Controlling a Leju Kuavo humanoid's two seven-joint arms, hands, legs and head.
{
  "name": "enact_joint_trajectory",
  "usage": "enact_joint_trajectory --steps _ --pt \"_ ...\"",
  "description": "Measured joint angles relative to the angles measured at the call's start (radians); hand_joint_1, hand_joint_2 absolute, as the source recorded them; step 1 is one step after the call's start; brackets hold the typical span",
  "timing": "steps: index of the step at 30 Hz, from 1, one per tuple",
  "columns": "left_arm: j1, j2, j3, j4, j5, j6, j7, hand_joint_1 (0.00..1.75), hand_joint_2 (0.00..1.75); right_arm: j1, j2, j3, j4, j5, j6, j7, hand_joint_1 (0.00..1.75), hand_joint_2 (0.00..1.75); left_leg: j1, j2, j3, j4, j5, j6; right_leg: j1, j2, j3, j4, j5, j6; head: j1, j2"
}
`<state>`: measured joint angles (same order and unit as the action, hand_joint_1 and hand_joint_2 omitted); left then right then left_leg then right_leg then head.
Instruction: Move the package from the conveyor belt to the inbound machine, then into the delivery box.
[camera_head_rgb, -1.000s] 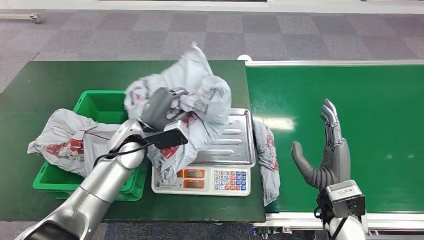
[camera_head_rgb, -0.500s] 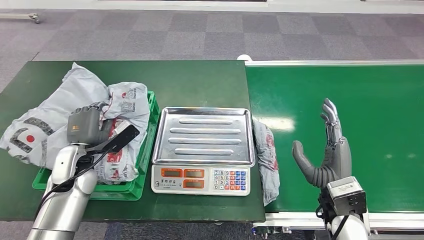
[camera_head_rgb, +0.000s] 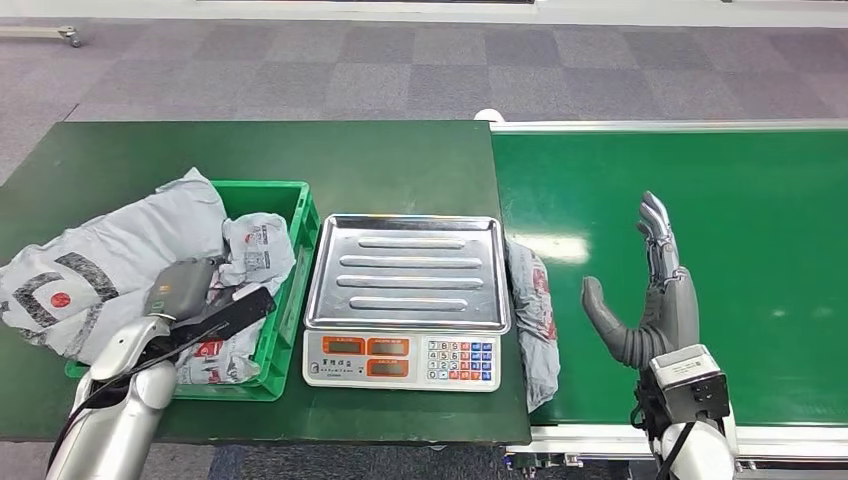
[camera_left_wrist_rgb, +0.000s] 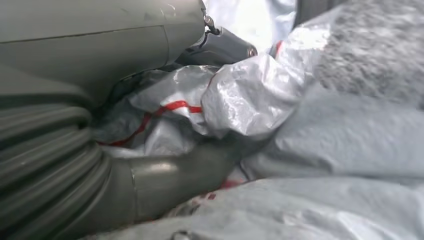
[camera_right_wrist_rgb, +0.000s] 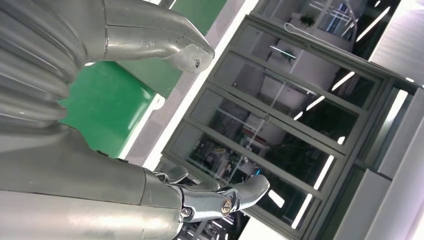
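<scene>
The grey plastic package (camera_head_rgb: 256, 247) with red print lies crumpled in the green delivery box (camera_head_rgb: 301, 213) at the left of the table. My left hand (camera_head_rgb: 183, 289) is down in the box on top of it. In the left wrist view the thumb (camera_left_wrist_rgb: 170, 175) and fingers are open around a fold of the package (camera_left_wrist_rgb: 245, 95). My right hand (camera_head_rgb: 655, 300) stands upright above the green conveyor belt (camera_head_rgb: 760, 220) with fingers spread (camera_right_wrist_rgb: 150, 30) and nothing in it. The inbound machine (camera_head_rgb: 408, 270), a scale with a steel tray, is bare.
A larger grey bag (camera_head_rgb: 85, 275) drapes over the box's left side onto the dark green table (camera_head_rgb: 400, 165). Another grey package (camera_head_rgb: 530, 310) lies in the gap between the scale and the belt. The scale's keypad (camera_head_rgb: 458, 358) faces me.
My left arm swung the package from above the scale leftward and lowered it into the green box. The right hand has barely moved.
</scene>
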<state>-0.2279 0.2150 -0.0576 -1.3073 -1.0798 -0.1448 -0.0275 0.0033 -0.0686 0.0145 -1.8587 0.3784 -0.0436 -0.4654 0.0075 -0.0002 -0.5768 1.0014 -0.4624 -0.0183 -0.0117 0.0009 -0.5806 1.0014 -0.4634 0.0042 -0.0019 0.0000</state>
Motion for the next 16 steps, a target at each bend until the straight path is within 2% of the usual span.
enact_joint_trajectory --steps 3,5,7,10,13,16 --pt "-0.002 -0.005 0.0 0.007 0.067 0.024 -0.016 0.0 1.75 0.005 0.0 -0.004 0.004 -0.001 -0.009 0.001 0.0 1.75 0.0 -0.001 0.0 0.0 0.0 0.0 0.0 -0.001 0.0 0.0 0.0 0.0 0.0 0.0" --pt "-0.005 -0.018 0.001 -0.004 0.135 0.093 -0.04 0.0 1.75 0.017 0.0 -0.01 0.004 -0.007 -0.006 0.002 0.0 1.75 0.0 -0.001 0.0 0.0 0.0 0.0 0.0 -0.001 0.0 0.0 0.0 0.0 0.0 0.0" --pt "-0.002 -0.041 0.006 -0.043 0.237 0.177 -0.083 0.0 1.75 0.028 0.0 -0.016 0.004 -0.023 0.011 0.002 0.0 1.75 0.0 -0.001 -0.001 0.0 0.0 0.0 -0.001 -0.001 0.0 0.0 0.0 0.0 0.0 0.0" --pt "0.011 -0.071 0.014 -0.115 0.371 0.241 -0.147 0.0 1.75 0.034 0.001 -0.022 0.004 -0.051 0.028 0.002 0.0 1.75 0.0 0.0 -0.001 0.0 -0.001 0.001 -0.001 -0.001 0.0 0.0 0.0 0.0 0.0 0.0" --pt "0.036 -0.09 0.018 -0.173 0.447 0.284 -0.204 0.0 1.75 0.033 0.001 -0.025 0.008 -0.075 0.036 0.002 0.0 1.75 0.0 -0.001 -0.001 0.0 -0.001 0.001 -0.001 -0.001 0.0 0.0 0.0 0.0 0.0 0.0" --pt "0.068 -0.115 0.019 -0.237 0.509 0.369 -0.299 0.0 1.75 0.03 0.0 -0.029 0.019 -0.099 0.034 0.001 0.0 1.75 0.0 -0.001 -0.001 0.0 -0.001 0.001 -0.001 -0.001 0.0 0.0 0.0 0.0 0.0 0.0"
